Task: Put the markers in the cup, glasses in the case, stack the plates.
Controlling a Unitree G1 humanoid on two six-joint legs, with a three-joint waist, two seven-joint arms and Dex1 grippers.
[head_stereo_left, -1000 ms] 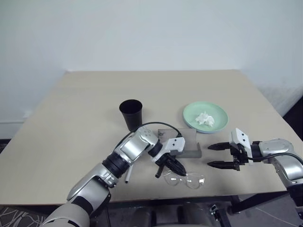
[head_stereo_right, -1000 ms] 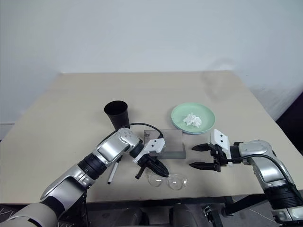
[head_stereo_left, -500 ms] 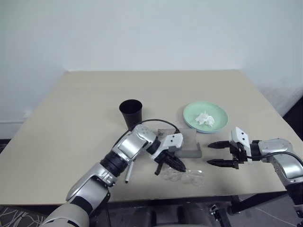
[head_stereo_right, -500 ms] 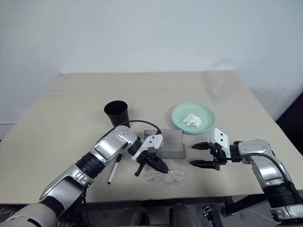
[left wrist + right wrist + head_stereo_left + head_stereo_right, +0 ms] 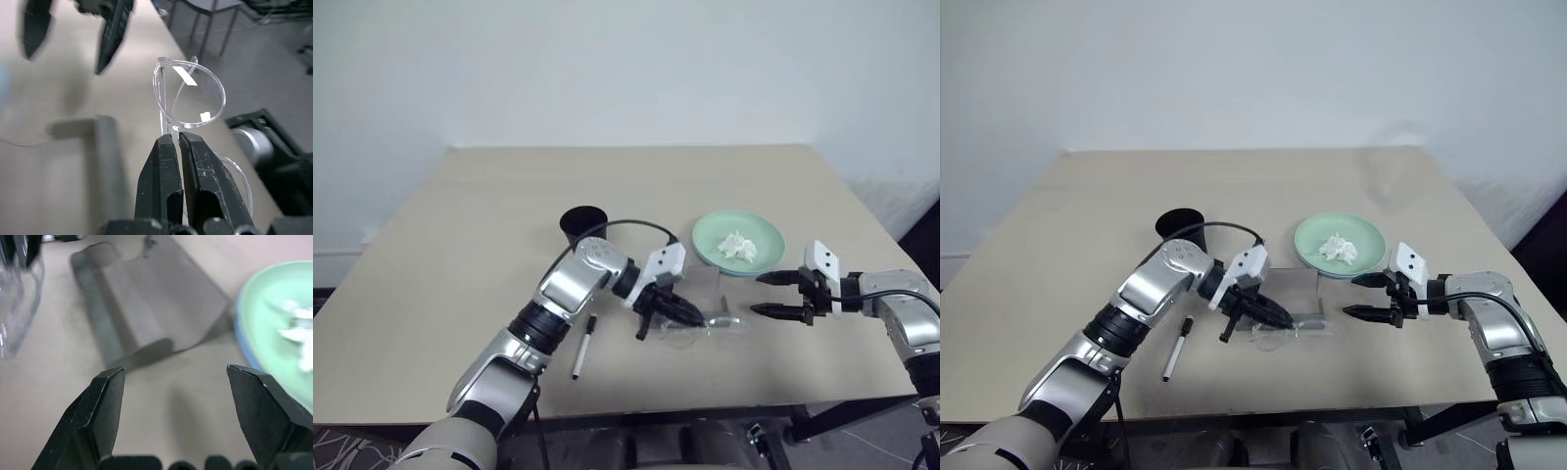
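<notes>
My left gripper [image 5: 690,315] is shut on the clear glasses [image 5: 717,326] and holds them just above the table at the front edge of the grey case [image 5: 1304,288]. The left wrist view shows one lens [image 5: 191,93] past my closed fingertips [image 5: 166,147]. My right gripper [image 5: 757,296] hangs open to the right of the case, near the mint green plate [image 5: 759,228], which has a blue rim [image 5: 238,335] beneath it. The black cup [image 5: 582,222] stands behind my left forearm. A white marker with a black cap [image 5: 583,345] lies on the table by that arm.
A crumpled white tissue [image 5: 736,245] lies in the green plate. The case's flap [image 5: 156,298] stands open in the right wrist view. The beige table [image 5: 460,245] has bare room to the left and behind; its front edge runs close below the grippers.
My left gripper has lifted the glasses off the table and carried them up toward the case. The right gripper, still open, has moved farther from me and a little right.
</notes>
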